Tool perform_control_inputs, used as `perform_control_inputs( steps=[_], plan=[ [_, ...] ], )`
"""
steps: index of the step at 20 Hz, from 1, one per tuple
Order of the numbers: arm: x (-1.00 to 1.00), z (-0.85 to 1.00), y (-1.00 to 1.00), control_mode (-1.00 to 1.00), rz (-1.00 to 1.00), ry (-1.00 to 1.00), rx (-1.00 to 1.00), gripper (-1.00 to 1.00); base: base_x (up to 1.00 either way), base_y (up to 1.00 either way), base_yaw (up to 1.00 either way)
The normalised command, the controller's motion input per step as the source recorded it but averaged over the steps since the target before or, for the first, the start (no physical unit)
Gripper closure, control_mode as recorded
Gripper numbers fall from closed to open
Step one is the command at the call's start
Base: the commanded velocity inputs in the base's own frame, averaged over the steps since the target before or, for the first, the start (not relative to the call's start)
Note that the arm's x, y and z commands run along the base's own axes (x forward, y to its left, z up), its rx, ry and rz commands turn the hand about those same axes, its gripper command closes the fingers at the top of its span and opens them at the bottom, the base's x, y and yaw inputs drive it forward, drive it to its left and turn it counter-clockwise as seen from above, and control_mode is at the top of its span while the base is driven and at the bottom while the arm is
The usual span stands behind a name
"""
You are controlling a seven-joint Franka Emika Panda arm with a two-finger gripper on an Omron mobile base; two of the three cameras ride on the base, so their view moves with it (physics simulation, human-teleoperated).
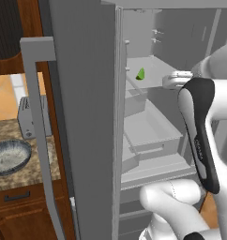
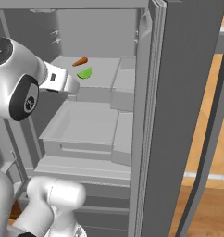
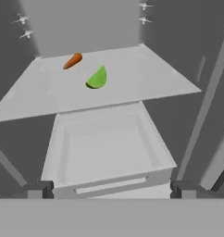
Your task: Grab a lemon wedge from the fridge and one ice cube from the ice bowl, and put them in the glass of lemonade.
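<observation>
At the right of the left base view the arm point(image 1: 200, 140) is built of smooth, rounded white shells, one link faced with a long glossy black panel that carries small pale lettering too fine to read. A ribbed white wrist section shows in the upper right. In the right base view, at the upper left, a bulbous white joint housing point(image 2: 14, 78) bears two round black caps with small pale marks. The gripper point(image 3: 112, 189) shows two small dark grey blocky fingertips point(image 3: 40, 189) low in the hand view.
</observation>
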Motion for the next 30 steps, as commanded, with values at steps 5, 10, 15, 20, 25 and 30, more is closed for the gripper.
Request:
perform_control_inputs(
  steps=[5,10,15,20,25,30],
  plan=[
    [0.29,-0.01,0.4,-1.0,-0.14,-0.03,0.02,-1.0,0.0,0.0,0.0],
    [0.27,0.0,0.17,-1.0,-0.04,0.01,0.09,-1.0,0.0,0.0,0.0],
    [0.4,0.0,-0.01,-1.0,0.0,0.06,0.12,-1.0,0.0,0.0,0.0],
    [0.51,-0.06,0.0,-1.0,0.0,0.03,0.04,-1.0,0.0,0.0,0.0],
    [0.61,-0.12,0.0,-1.0,-0.02,0.0,0.0,-1.0,0.0,0.0,0.0],
    [0.53,-0.19,0.0,-1.0,-0.02,0.01,0.0,-1.0,0.0,0.0,0.0]
  ],
)
